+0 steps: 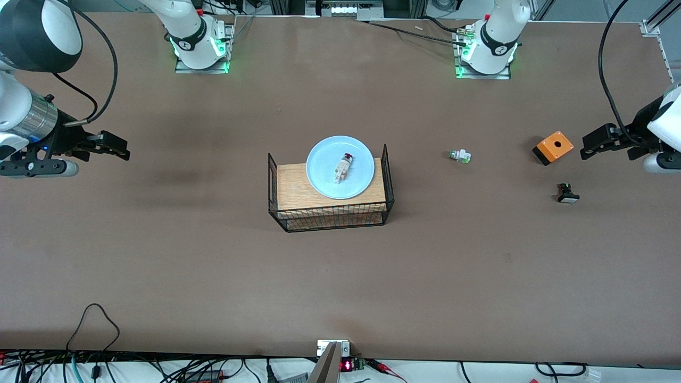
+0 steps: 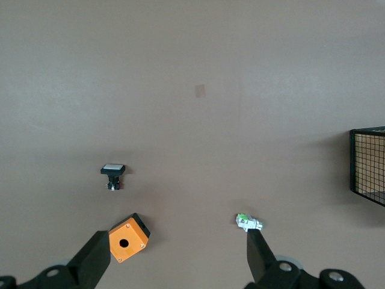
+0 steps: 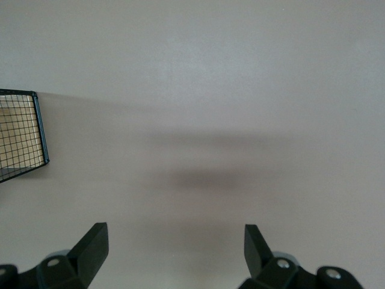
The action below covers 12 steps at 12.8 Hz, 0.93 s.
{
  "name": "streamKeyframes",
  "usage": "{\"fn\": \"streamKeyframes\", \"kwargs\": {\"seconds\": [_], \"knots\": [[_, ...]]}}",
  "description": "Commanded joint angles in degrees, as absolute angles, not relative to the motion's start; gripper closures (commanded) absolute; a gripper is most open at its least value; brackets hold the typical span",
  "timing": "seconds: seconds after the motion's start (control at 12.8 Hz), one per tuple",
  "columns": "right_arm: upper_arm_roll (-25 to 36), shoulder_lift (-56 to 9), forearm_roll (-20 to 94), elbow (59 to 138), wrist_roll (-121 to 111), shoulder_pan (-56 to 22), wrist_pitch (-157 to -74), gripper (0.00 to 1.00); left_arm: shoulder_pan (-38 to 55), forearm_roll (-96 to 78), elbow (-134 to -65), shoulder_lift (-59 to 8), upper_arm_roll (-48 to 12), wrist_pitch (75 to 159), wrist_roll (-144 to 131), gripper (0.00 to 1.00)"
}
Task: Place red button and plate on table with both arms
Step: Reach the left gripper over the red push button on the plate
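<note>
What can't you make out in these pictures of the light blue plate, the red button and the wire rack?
- Red button on the light blue round plate: front view only, its details too small; neither wrist view shows it.
- Black wire rack: cut off by the frame edge in both wrist views.
- Black part with white cap: too small for detail.

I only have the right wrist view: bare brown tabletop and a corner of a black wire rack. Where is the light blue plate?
Observer: The round light blue plate sits on the wood-topped black wire rack, mid-table.
Operator: And the red button?
Observer: The beige pushbutton with the dark red cap lies on that plate.
Operator: What is the left gripper doing?
Observer: The left gripper hangs open at its arm's end of the table, above a small orange box.
Operator: Mine?
Observer: The right gripper is open and holds nothing.
</note>
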State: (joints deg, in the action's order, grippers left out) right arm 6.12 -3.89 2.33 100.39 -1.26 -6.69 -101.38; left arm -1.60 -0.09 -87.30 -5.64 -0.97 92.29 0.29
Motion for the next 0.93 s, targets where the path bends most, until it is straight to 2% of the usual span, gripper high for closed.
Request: {"fn": "streamKeyframes", "kwargs": {"seconds": [0.0,0.39,0.54,0.86], "knots": [[6.0,-4.2,1.8,99.2,-2.8,-5.9,-100.1,0.0,-1.8,-0.4,-89.1,-4.0,-1.4,92.2,0.7,0.0],[6.0,-4.3,1.9,99.2,-3.6,-5.7,-99.7,0.0,-0.8,-0.3,-88.7,-4.2,-2.3,90.9,1.0,0.0],[6.0,-4.3,1.9,99.2,-3.7,-5.4,-99.8,0.0,-0.6,-0.3,-88.6,-5.1,-6.7,90.5,0.6,0.0],[6.0,-4.9,1.9,99.2,-3.4,-5.0,-99.8,0.0,0.3,1.7,-85.9,-10.1,-20.7,92.5,-4.1,0.0]]}}
